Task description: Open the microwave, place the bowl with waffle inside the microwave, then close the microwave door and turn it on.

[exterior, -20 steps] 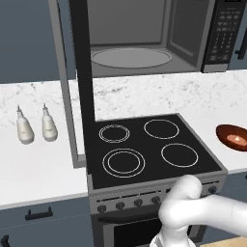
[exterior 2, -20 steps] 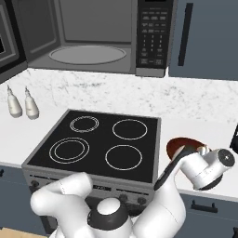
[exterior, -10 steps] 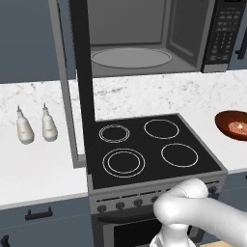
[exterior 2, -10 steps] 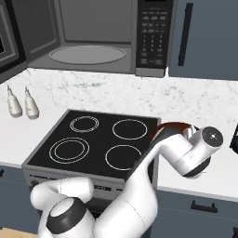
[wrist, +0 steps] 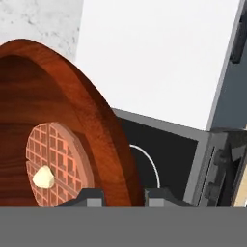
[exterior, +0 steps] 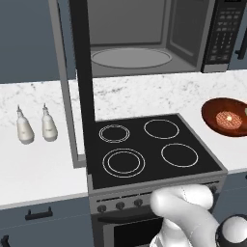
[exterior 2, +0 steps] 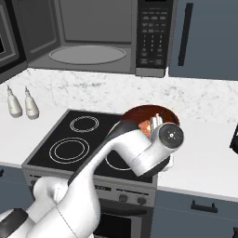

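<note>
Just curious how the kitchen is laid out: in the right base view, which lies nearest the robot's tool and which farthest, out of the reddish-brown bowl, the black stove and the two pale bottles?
1. Reddish-brown bowl, gripped by the tool.
2. Black stove, just left.
3. Two pale bottles, far left.

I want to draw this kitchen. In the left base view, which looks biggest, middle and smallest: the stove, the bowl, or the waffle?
Largest to smallest, as they look in that view:
1. stove
2. bowl, partly cut off by the picture's right edge
3. waffle, sitting inside the bowl, so clearly smaller than it
</note>
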